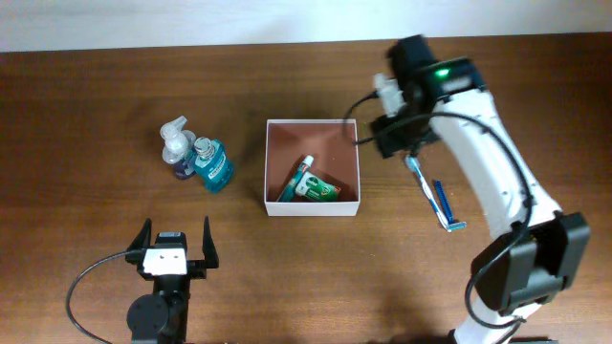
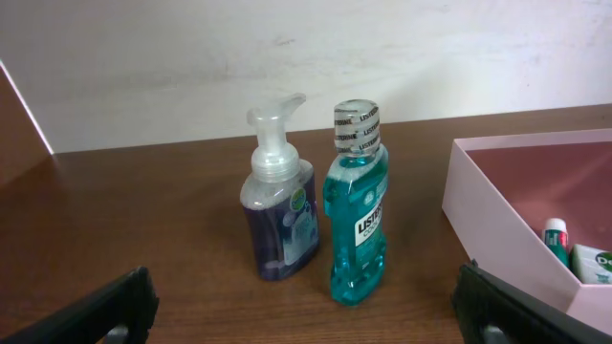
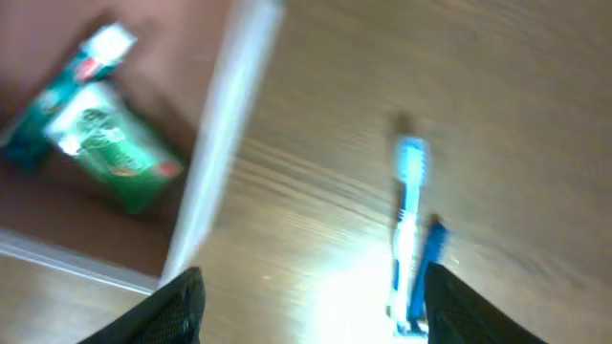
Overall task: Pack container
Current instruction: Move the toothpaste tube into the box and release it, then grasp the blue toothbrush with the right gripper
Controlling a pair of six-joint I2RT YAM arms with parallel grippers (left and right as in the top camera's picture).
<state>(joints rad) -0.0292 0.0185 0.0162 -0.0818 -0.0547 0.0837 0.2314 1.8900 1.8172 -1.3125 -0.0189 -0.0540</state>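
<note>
— Right claw [image 1: 394,134] stands highest under the overhead camera. Where is the container?
— The container [image 1: 266,162] lies to its left. The toothbrush [image 1: 426,189] lies just beside it on the right, long axis far-to-near. I judge my right arm is the nearer one. My left claw [image 1: 177,247] is spread, empty.
— Left wrist?
— Ahead stand a pump bottle [image 2: 279,220] and a mouthwash bottle [image 2: 357,220] reading "LISTERINE". The container wall is at the right.
— Right wrist?
— That claw is spread, holding nothing, with the toothbrush below it. The writing on the packet [image 3: 115,158] is blurred.

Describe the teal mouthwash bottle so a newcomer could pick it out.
Find the square white-walled container mid-table. Left of it stand two bottles. The teal clear-plastic mouthwash bottle is nearer the container, with a flat screw cap; the purple soap bottle beside it has a pump.
</note>
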